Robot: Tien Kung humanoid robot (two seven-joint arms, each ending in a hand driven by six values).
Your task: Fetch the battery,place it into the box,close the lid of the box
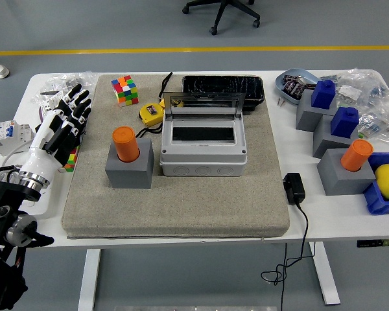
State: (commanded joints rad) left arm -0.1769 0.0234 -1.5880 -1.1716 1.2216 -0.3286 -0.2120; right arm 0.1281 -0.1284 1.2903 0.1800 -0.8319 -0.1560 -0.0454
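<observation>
Fingers spread and holding nothing, the left hand (63,123) hovers over the table's (181,249) left edge, just beside the grey mat (181,207). On the mat, an orange battery (125,143) stands upright in a grey holder block (129,167), touching nothing else. Just to its right sits the grey box (203,148), its clear lid (204,105) raised at the far side. A second orange battery (356,155) stands in another grey block (342,175), far right.

Bright, even overhead light; soft short shadows under the tabletop (181,78); sharp throughout, slight glare on the floor.
</observation>
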